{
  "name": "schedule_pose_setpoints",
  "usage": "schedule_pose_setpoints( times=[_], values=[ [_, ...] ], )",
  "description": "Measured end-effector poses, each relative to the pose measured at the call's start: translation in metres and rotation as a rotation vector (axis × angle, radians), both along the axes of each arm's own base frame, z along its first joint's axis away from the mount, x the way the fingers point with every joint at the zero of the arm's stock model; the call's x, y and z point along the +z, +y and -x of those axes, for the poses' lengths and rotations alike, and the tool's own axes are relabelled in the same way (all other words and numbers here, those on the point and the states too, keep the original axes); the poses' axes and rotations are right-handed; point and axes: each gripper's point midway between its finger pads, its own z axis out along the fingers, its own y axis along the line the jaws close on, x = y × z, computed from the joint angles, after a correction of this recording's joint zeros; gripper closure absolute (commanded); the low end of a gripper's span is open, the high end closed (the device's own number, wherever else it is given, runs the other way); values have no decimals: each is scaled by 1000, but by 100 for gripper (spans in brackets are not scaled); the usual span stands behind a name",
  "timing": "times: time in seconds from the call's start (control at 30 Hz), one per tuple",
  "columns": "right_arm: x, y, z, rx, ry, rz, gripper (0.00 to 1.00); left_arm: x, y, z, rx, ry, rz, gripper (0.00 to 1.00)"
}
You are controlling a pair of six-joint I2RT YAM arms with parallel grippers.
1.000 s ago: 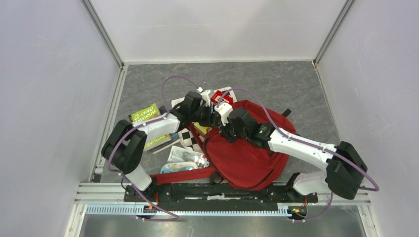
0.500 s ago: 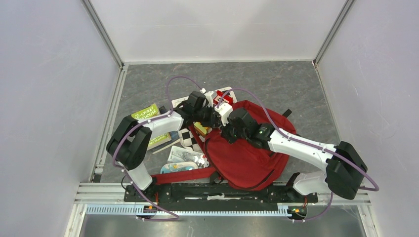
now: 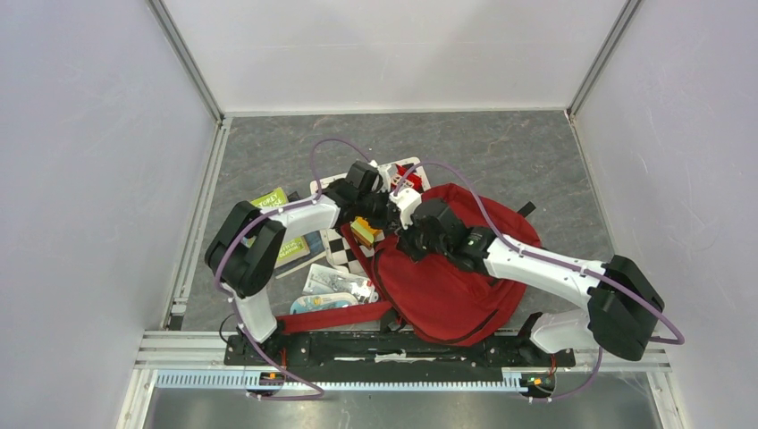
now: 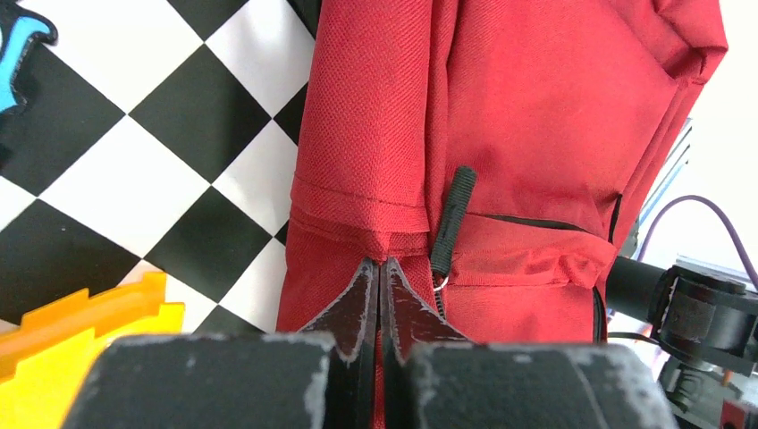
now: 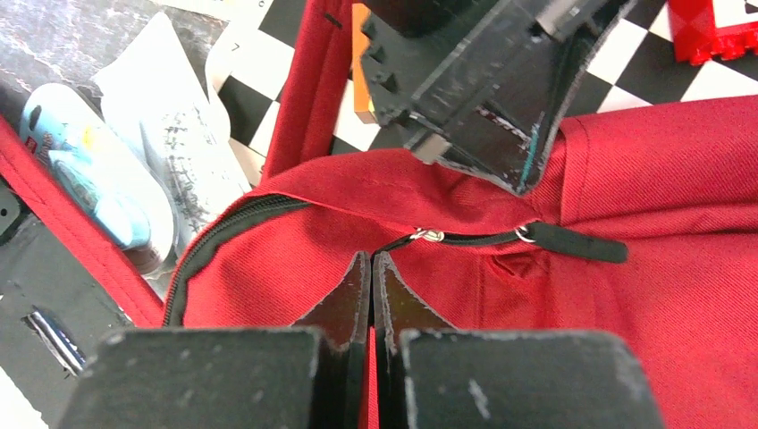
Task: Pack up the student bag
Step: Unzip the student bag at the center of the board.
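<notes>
The student bag (image 3: 456,286), a red backpack with black zippers, lies in the middle of the table. My left gripper (image 3: 383,213) is shut on a fold of its red fabric (image 4: 357,206) at the bag's upper left edge, next to a black zipper pull (image 4: 452,214). Just beside it, my right gripper (image 3: 413,236) is shut on the red fabric (image 5: 295,259) below the zipper line, whose pull (image 5: 572,242) lies to the right. In the right wrist view the left gripper's fingers (image 5: 483,80) hang just above the same edge.
A black-and-white checkered board (image 3: 337,250) lies under the bag's left side with a yellow-orange box (image 3: 366,232) on it. A green book (image 3: 268,200), a clear packet (image 3: 335,283), a light-blue item (image 3: 322,304) and a red strap (image 3: 331,317) lie to the left.
The left gripper has moved right, onto the bag's edge, and closed on the red fabric. The right gripper has stayed shut on the bag.
</notes>
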Motion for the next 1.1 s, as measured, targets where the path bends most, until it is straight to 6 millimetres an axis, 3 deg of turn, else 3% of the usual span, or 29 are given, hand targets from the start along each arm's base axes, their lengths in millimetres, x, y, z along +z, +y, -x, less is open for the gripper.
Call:
schedule_pose_setpoints(
  times=[0.53,0.87,0.93,1.03,1.1],
  values=[
    [-2,47,43,132,14,-57,100,-11,5,-10,98,67,-11,98],
    [1,56,60,160,5,-60,100,-10,18,-20,136,69,-14,98],
    [6,57,62,156,2,-73,100,-8,21,-20,138,67,-21,85],
    [19,57,64,150,-8,-107,100,1,27,-21,141,32,-39,50],
    [28,58,66,152,-17,-133,100,15,32,-25,149,-18,-44,35]
  ],
)
